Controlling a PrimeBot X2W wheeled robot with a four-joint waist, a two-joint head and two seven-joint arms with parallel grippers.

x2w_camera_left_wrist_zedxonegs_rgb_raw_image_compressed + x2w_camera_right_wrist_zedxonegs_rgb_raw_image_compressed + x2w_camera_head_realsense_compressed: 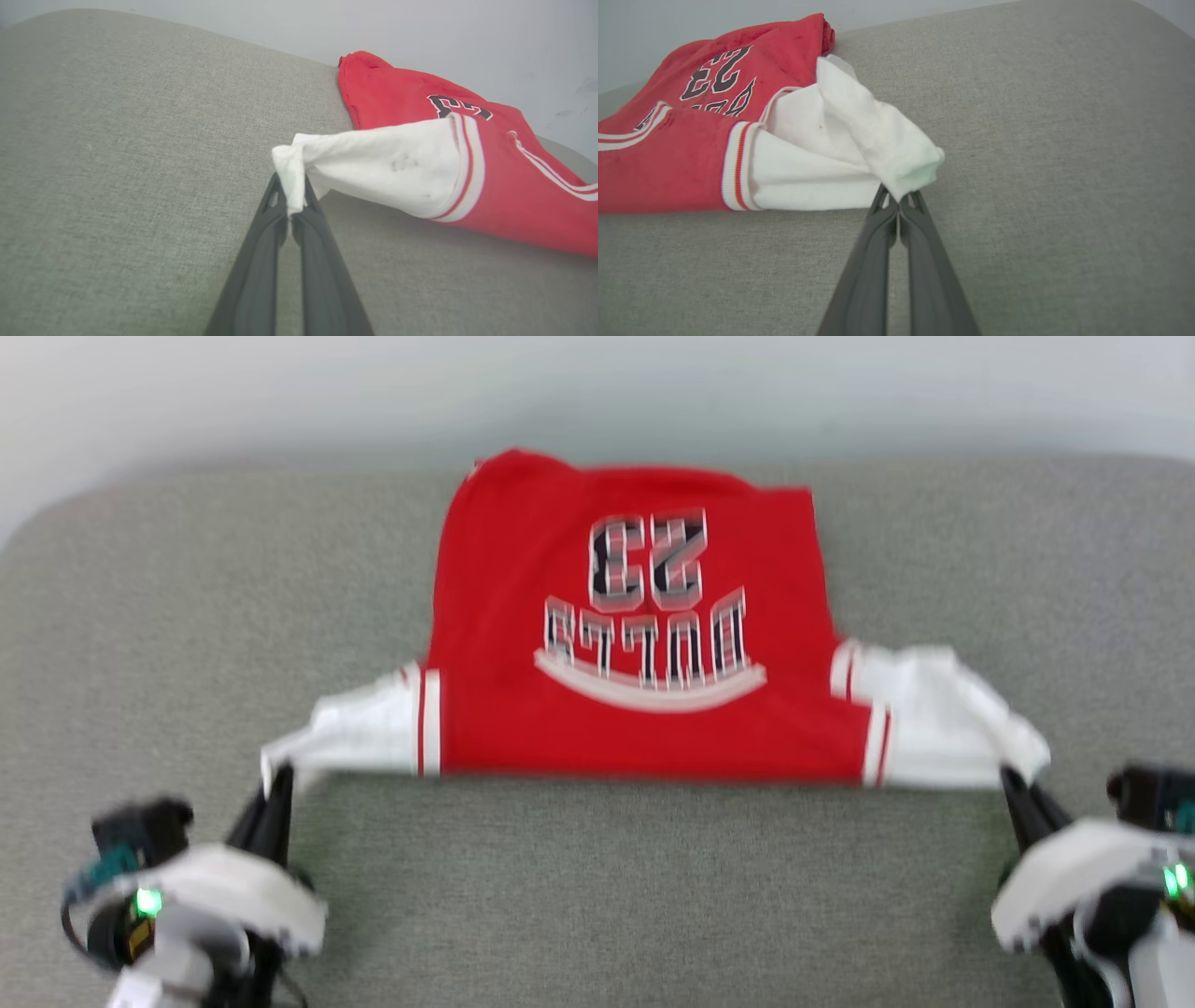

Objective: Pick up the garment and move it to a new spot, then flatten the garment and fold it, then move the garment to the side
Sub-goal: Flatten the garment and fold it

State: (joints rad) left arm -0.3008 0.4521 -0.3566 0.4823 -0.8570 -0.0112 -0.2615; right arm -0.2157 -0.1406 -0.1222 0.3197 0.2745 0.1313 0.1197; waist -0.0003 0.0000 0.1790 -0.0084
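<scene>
The garment (635, 644) is a red jersey T-shirt with white sleeves and black numerals facing up, spread across the grey cushioned surface (597, 896). Its near edge is stretched taut and raised between my two grippers. My left gripper (278, 775) is shut on the tip of the left white sleeve (373, 163); the cloth is pinched between the dark fingers (261, 261). On the other side, my right gripper (1013, 782) is shut on the bunched right white sleeve (878, 140). The garment (514, 186) trails toward the far edge, its red body (691, 154) lying flat there.
The grey cushioned surface (117, 163) reaches a pale wall (597, 392) just behind the garment's far edge. Bare grey fabric (1064, 140) lies on both sides and in front of the garment.
</scene>
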